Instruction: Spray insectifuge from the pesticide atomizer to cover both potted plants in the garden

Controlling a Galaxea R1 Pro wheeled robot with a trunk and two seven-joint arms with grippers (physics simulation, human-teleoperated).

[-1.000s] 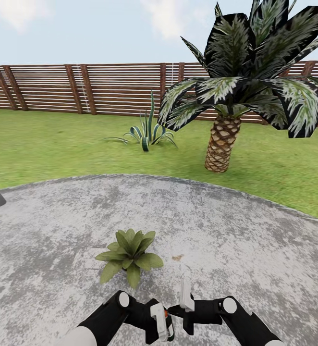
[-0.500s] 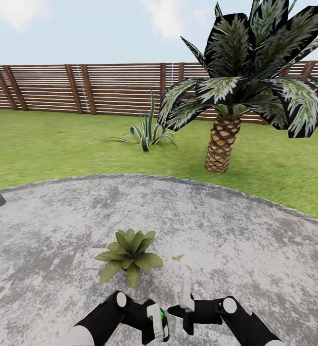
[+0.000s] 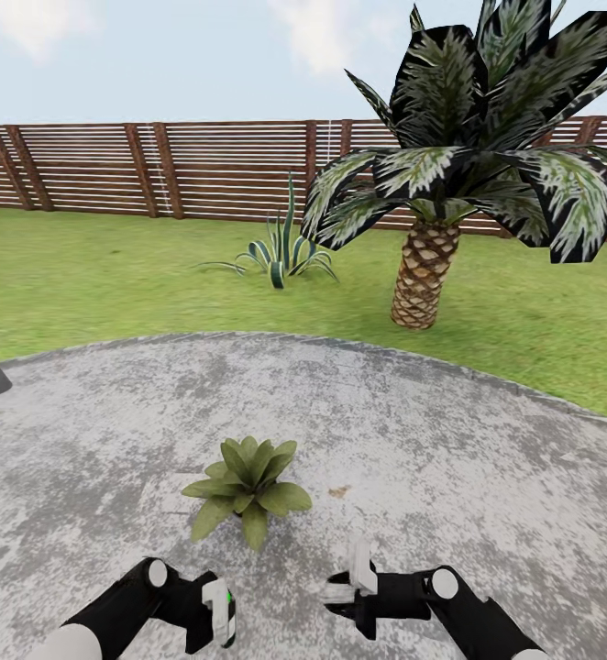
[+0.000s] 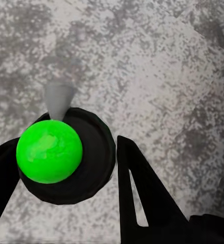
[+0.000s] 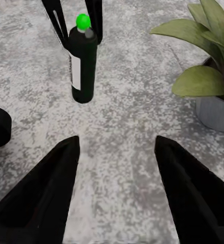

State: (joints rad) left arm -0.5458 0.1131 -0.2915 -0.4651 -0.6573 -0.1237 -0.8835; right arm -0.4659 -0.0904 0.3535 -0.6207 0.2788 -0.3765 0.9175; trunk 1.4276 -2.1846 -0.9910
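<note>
The slim dark bottle with a green top (image 5: 83, 61) is being carried leftward, away from the leafy green potted rosette (image 3: 247, 490), clamped in the left pincer (image 3: 219, 612); the right pincer (image 5: 117, 193) is being held wide open, empty.

A back garden, out in the open.
Green lawn (image 3: 83, 275) ran to a slatted wooden fence (image 3: 157, 170), with a palm (image 3: 450, 156) beside grey stone paving (image 3: 450, 440).
</note>
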